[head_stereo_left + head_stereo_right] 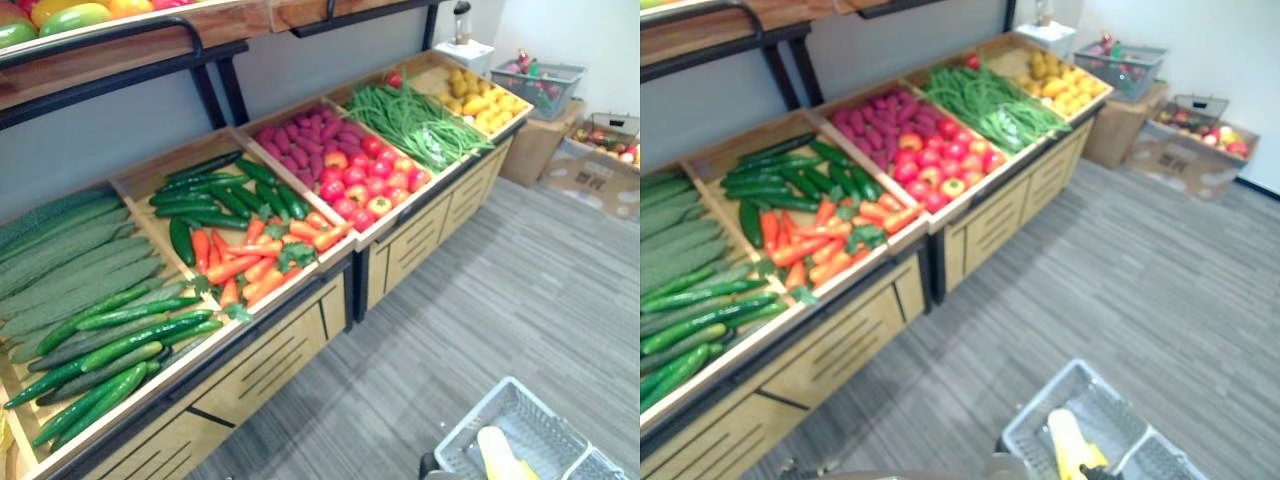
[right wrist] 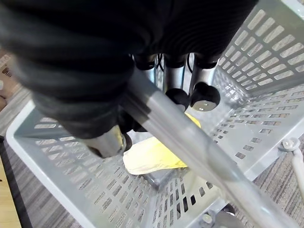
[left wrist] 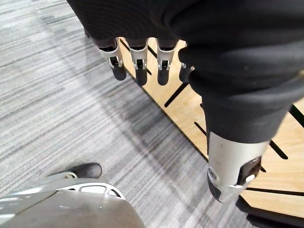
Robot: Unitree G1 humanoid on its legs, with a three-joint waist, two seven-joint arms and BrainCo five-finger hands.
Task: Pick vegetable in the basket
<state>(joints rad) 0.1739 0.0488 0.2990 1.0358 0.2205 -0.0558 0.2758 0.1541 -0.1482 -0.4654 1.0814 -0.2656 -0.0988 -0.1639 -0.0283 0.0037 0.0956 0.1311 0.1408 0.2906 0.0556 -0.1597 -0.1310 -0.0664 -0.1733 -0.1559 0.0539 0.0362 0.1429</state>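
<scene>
The wooden produce stand [image 1: 300, 340] is running from 8 o'clock up to 1 o'clock in the head view, with cucumbers [image 1: 110, 350] and carrots [image 1: 255, 262] sitting in their bins, so most of the picking looks to be ahead. The grey basket [image 1: 470, 420] is hanging at 5 o'clock, one pale yellow piece [image 1: 497, 452] lying inside. The right hand [image 2: 173, 76] is curling its fingers round the basket handle [image 2: 190, 137], while the left hand [image 3: 228, 71] is hanging by the stand's front, fingers relaxed, holding nothing
</scene>
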